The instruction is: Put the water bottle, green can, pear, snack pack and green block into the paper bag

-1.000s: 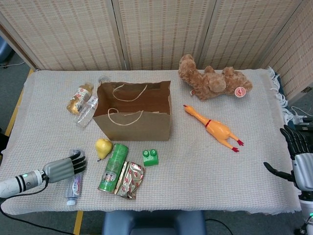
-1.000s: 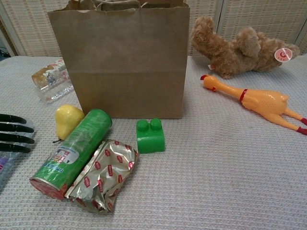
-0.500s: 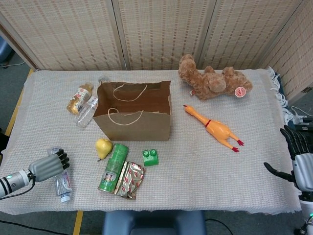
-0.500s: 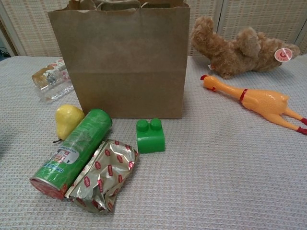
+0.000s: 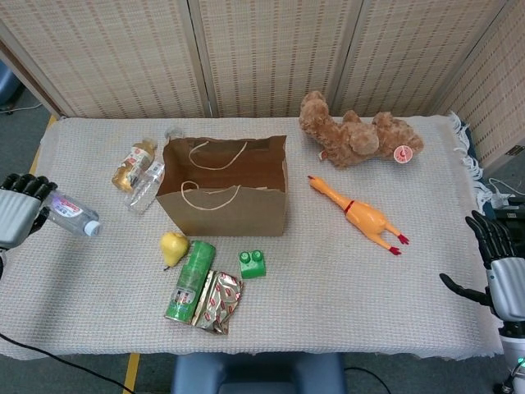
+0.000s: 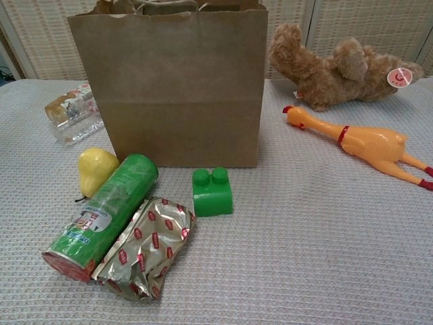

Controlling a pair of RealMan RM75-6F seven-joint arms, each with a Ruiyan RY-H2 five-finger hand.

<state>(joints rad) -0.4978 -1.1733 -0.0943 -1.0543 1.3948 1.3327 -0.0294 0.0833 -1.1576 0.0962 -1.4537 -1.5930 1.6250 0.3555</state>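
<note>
**Off-task items on my table**

Brown teddy bear point(image 5: 358, 138) lies on its side at the far right, a round red-and-white tag on it. Just in front, a rubber chicken point(image 5: 358, 213) lies diagonally, red feet toward me. Two bottles point(image 5: 139, 174) lie side by side at the far left. A woven cloth point(image 5: 394, 287) covers the table.

Left hand point(image 5: 16, 215) holds clear water bottle point(image 5: 70, 215) aloft; pear point(image 5: 173, 247), green can point(image 5: 189, 280), foil snack pack point(image 5: 217, 301), green block point(image 5: 253, 263) lie before upright paper bag point(image 5: 225, 197).
</note>
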